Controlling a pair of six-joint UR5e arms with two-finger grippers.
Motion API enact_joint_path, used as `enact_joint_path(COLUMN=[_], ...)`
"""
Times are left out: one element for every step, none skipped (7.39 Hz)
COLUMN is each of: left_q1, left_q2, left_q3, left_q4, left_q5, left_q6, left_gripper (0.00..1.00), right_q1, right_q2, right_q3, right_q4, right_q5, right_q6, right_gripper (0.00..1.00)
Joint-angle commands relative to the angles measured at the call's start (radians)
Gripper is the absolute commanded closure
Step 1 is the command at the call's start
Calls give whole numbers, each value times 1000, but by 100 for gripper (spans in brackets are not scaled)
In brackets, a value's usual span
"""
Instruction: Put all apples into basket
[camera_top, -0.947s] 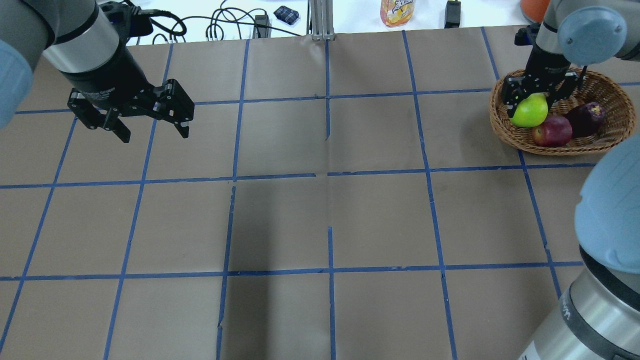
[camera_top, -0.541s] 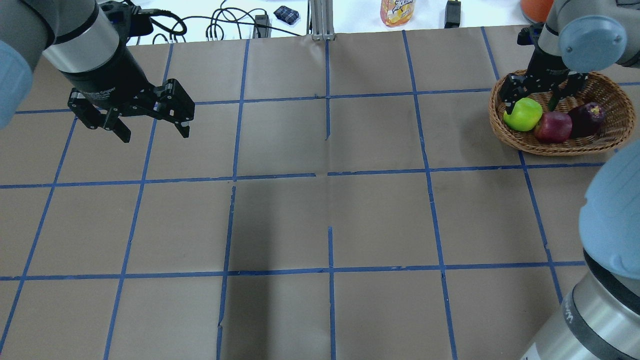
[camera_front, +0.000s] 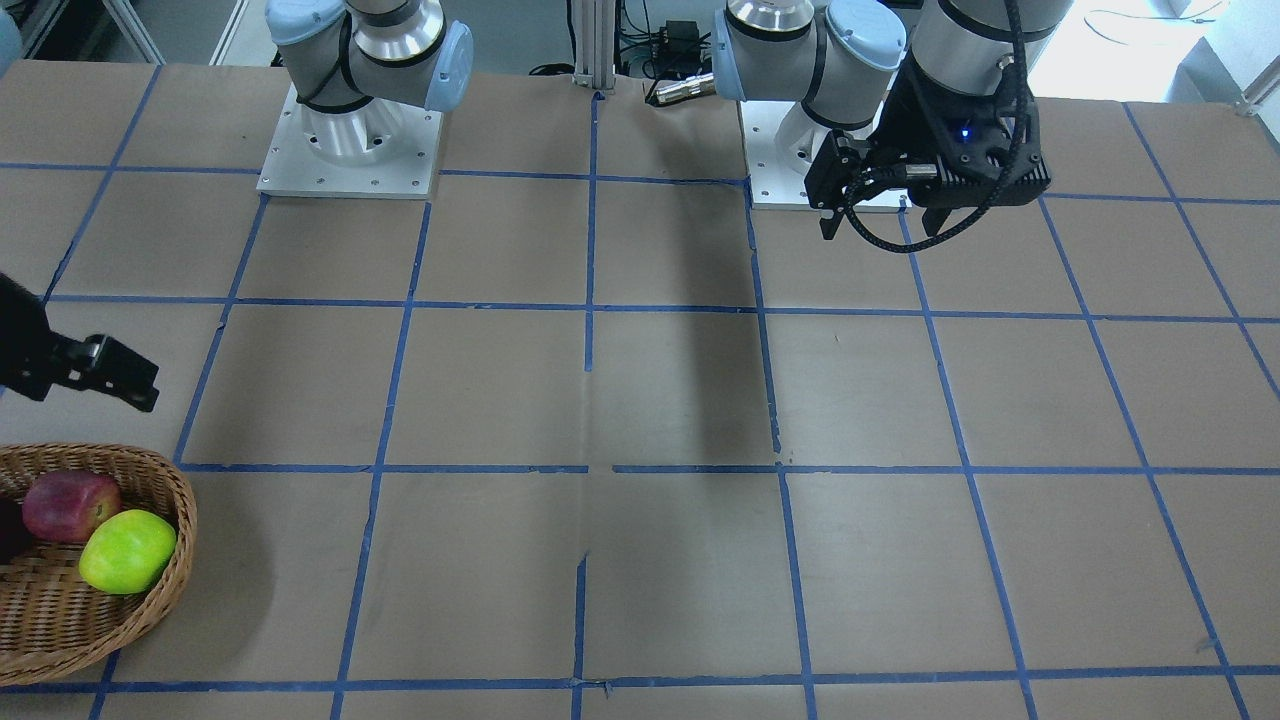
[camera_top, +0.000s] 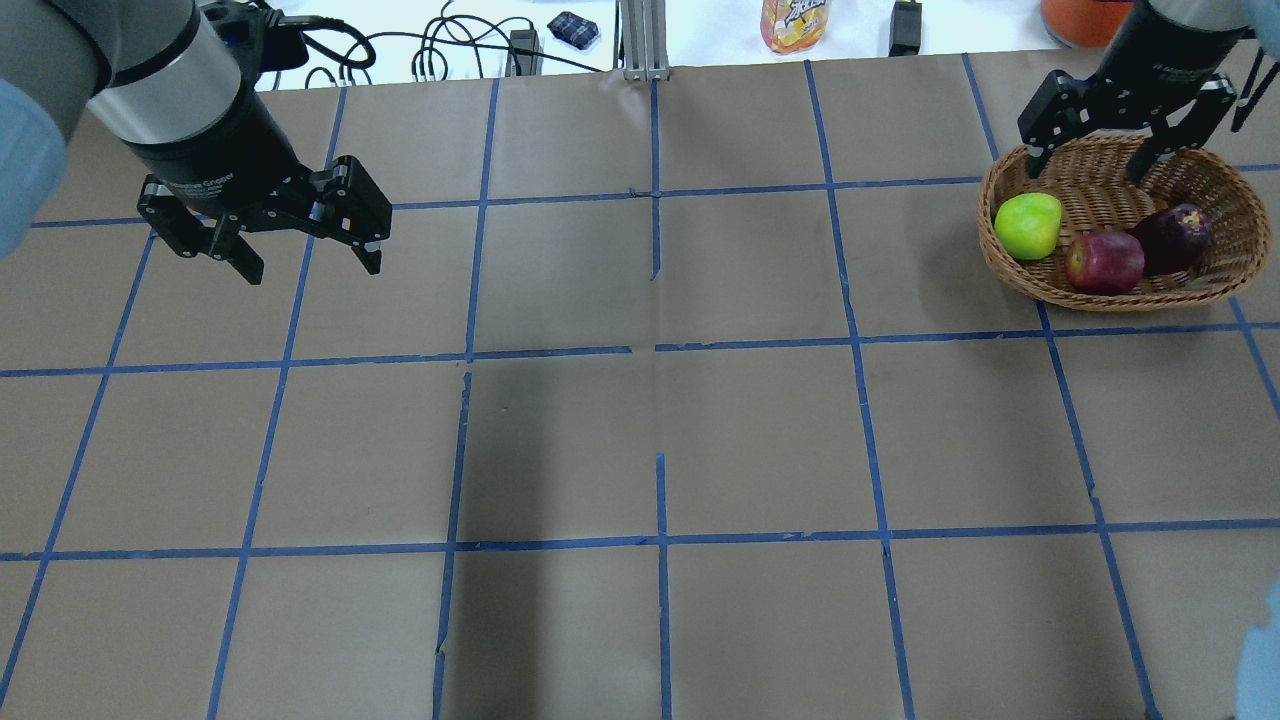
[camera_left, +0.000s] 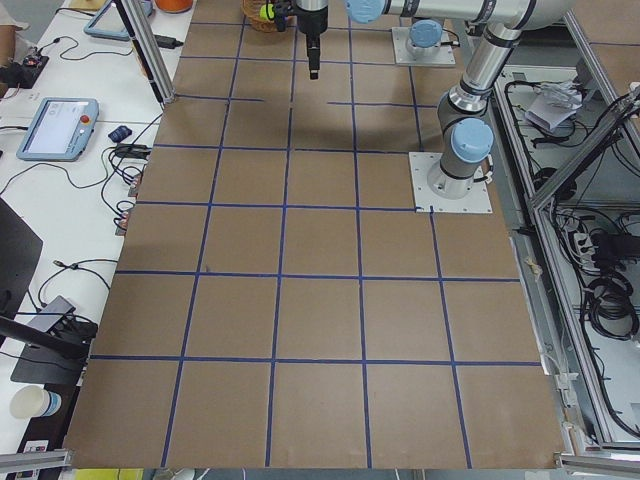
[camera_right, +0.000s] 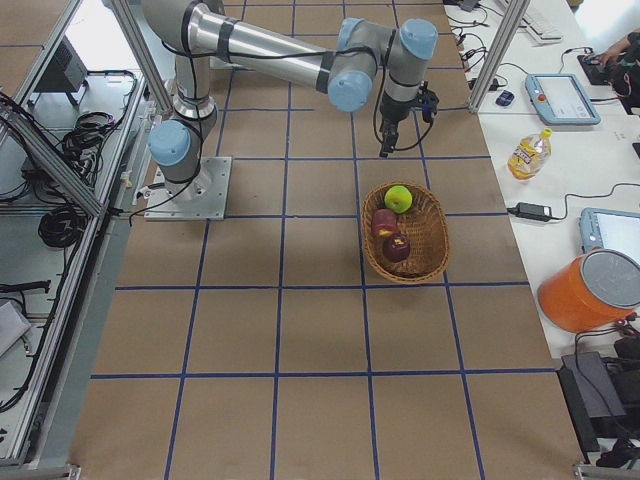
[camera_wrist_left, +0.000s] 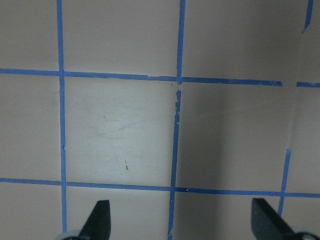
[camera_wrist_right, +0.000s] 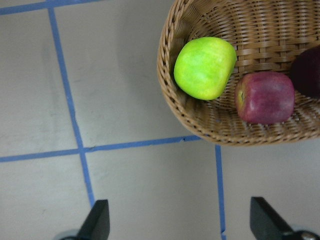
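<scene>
The wicker basket (camera_top: 1100, 295) sits at the table's far right. All three apples lie in it: the yellow-green one (camera_top: 1028, 226) at its left end, the red one (camera_top: 1105, 262) in the middle, the maroon one (camera_top: 1172, 238) to the right. My right gripper (camera_top: 1085, 170) is open and empty, raised above the basket's far rim. The right wrist view shows the green apple (camera_wrist_right: 205, 67), the red apple (camera_wrist_right: 265, 97) and the basket rim (camera_wrist_right: 170, 95) below open fingers. My left gripper (camera_top: 310, 268) is open and empty above the left half of the table.
The table is brown paper with a blue tape grid. Beyond its far edge are a juice bottle (camera_top: 795, 22), cables (camera_top: 430, 50), a metal post (camera_top: 645, 40) and an orange bucket (camera_top: 1075, 15). The arm bases (camera_front: 350, 150) stand at the robot's side.
My right gripper let go of the green apple, then rose and drew back from the basket. The green apple settled at the basket's left end. The left arm stayed still.
</scene>
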Motion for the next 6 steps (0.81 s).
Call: enact_joint_path(left_q1=[0,0,0,-2,-3,-3], left_q2=[1,1,1,1,0,-22], left_q3=[0,0,0,0,0,19], left_q4=[0,0,0,0,0,-2], left_q5=[0,0,0,0,5,3], left_q6=[-1,-1,-1,-3,-3,-3], left_gripper=[0,0,0,0,0,0], right_q1=[117,183,219,239,254,258], right_q2=[-110,-109,-109,-126,-156,-175], right_q3=[5,5,5,-5,7,19], right_q4=[91,93,94,120,134,156], right_q5=[19,10,16,16,2,-1], right_q6=[125,212,234,235,235,233], right_gripper=[0,0,0,0,0,0])
